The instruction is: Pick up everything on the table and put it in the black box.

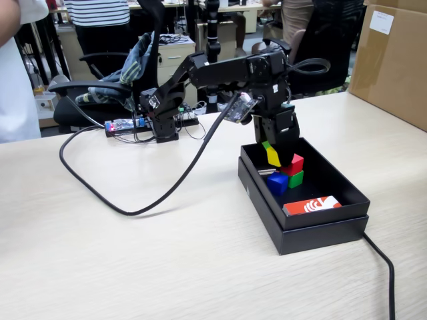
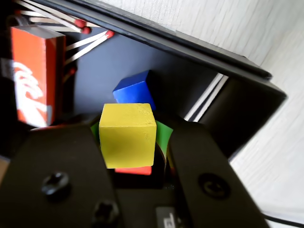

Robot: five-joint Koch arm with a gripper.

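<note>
Pincer [image 1: 275,155] clenched on the yellow cube [image 2: 127,135] hangs inside the black box [image 1: 347,193]; directly beneath sit the red cube [image 1: 294,164], green cube [image 1: 295,179] and blue cube [image 2: 135,90]; released here, the yellow cube may land on them and tumble, perhaps bouncing out.

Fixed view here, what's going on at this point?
The gripper holds the yellow cube between its jaws, just above the inside of the black box. The red cube, green cube and blue cube already lie in the box, alongside a red-and-white matchbox. No cubes show on the table.
</note>
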